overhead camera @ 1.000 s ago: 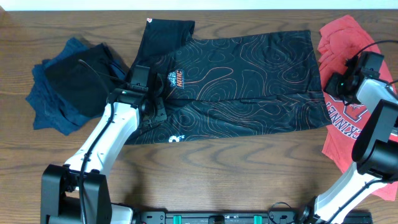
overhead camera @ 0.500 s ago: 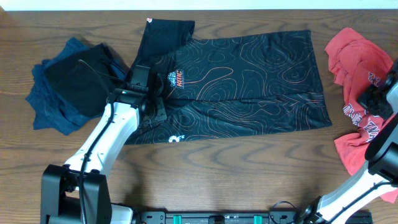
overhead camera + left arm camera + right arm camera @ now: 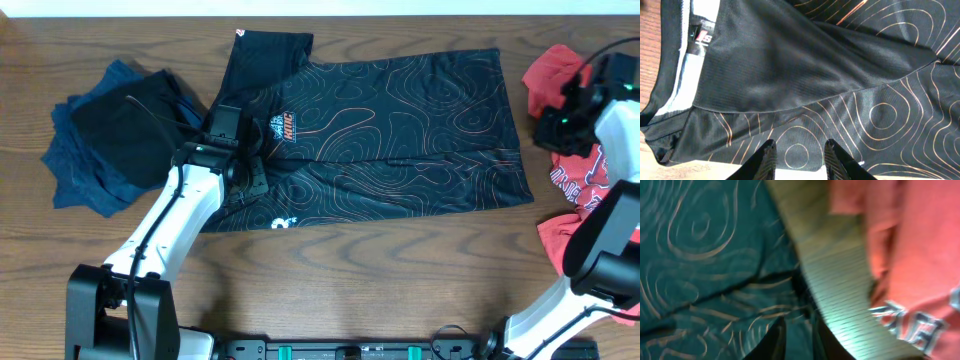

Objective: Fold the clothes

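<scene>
Left pincer [image 3: 250, 172]: fingers apart, nothing seen between them, poised over the left end of the black jersey [image 3: 400, 130], just beside its orange-white chest logo [image 3: 283, 127]. Logo lettering is too small to read. In the left wrist view the neck label [image 3: 701, 37] carries a red-white mark, illegible. Jersey lies spread flat mid-bench [image 3: 400, 270].

Right pincer [image 3: 553, 128]: narrow gap between fingers, nothing in it. It sits over the jersey's right edge, with the red shirt [image 3: 578, 185] just beside. The shirt's white block letters are crumpled, unreadable. Dark blue pile [image 3: 100, 150] is at far left.

Versus a second ago: red shirt is bunched, shifted right and apart from the jersey. Right arm has moved toward the far edge; left arm unchanged.
</scene>
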Controlling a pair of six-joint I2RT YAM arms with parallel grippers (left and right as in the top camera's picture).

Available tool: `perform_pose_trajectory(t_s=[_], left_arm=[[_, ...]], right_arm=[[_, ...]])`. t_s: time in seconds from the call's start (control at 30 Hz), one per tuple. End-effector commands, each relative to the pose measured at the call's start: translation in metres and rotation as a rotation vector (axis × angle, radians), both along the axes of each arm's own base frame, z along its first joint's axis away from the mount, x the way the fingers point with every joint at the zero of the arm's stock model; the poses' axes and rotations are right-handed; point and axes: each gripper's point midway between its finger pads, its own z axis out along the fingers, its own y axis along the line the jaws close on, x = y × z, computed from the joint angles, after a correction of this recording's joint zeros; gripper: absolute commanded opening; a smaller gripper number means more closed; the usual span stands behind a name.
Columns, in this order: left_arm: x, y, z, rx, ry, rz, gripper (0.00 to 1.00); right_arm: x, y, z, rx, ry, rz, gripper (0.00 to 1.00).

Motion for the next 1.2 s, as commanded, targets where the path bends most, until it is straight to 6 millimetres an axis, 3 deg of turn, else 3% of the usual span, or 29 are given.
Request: perform_pose_trajectory(t_s=[0.0,0.1,0.13,0.47,0.83,1.17], left_arm=[[-0.002,0.000,-0.004,0.006,0.013,-0.003,0.34],[-0.002,0.000,-0.004,0.006,0.013,-0.003,0.34],[-0.002,0.000,-0.004,0.006,0.013,-0.003,0.34],[-0.002,0.000,-0.004,0.006,0.013,-0.003,0.34],[-0.002,0.000,-0.004,0.006,0.013,-0.003,0.34],[-0.002,0.000,-0.004,0.006,0.013,-0.004,0.34]], right_arm=[[-0.015,0.014,-0.016,0.028,0.057,0.056,0.22],[-0.026,0.019,-0.026,0.040,0.091,0.058,0.38],[-0.029,0.020,-0.029,0.043,0.099,0.058,0.38],[-0.043,0.025,-0.055,0.061,0.129,0.013,0.33],[-0.038,0.024,-0.069,0.059,0.088,-0.050,0.31],[-0.027,0.022,-0.069,0.061,0.038,-0.089,0.29]])
